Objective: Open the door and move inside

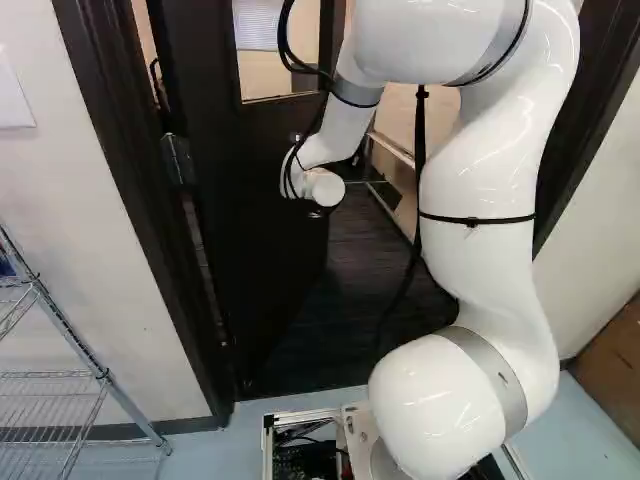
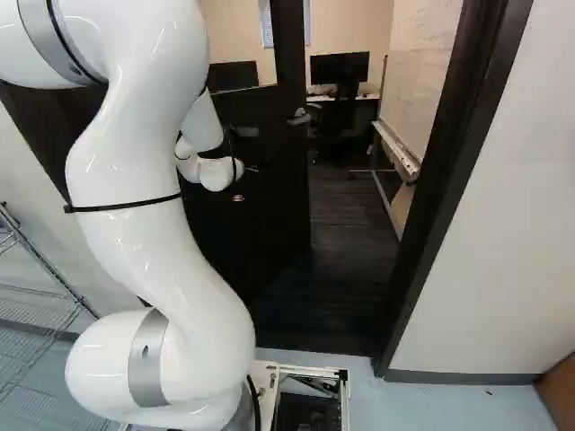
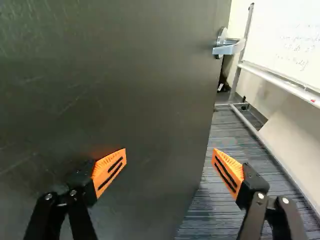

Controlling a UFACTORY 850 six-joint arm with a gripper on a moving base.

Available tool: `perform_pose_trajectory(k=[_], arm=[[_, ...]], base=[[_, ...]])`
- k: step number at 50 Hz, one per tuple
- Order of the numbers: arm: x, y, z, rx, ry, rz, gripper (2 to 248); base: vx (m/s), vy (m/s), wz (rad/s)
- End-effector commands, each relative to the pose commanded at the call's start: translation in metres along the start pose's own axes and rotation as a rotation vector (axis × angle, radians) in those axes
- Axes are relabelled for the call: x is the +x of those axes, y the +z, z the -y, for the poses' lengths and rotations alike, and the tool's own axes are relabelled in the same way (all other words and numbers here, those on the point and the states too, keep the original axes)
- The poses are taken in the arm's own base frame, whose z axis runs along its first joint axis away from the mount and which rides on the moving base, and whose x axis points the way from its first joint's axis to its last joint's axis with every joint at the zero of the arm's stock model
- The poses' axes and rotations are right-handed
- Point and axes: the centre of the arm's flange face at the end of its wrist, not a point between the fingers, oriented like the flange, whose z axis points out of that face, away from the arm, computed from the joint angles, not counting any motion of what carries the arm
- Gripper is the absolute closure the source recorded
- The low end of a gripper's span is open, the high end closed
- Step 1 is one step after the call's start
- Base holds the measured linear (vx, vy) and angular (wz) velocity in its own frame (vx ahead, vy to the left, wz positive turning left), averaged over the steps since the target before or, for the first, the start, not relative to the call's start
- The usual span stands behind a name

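1. The door (image 3: 125, 100) stands ajar, swung inward from its frame (image 2: 449, 180), so the opening half looks largely done.
2. Its handle (image 3: 228, 46) sits at the free edge, ahead of the fingers (image 3: 110, 167) and well apart from them.
3. The fingers are spread wide and grip nothing; one is close by the door's face (whether it touches, I cannot tell).
4. The moving inside is left: the base (image 2: 346, 395) is on the pale floor (image 2: 395, 409) just outside, short of the dark floor (image 2: 350, 260) within.
5. The door angles across part of the way, so a further push seems wise before driving in, lest the arm (image 1: 480, 250) scrape it.
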Motion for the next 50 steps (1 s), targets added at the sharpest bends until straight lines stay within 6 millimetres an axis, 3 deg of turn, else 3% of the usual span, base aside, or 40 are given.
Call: perform_pose_trajectory(k=[50], arm=[[-0.001, 0.038, 0.052, 0.151, -0.089, -0.022, 3]], base=[[0.000, 0.000, 0.000]])
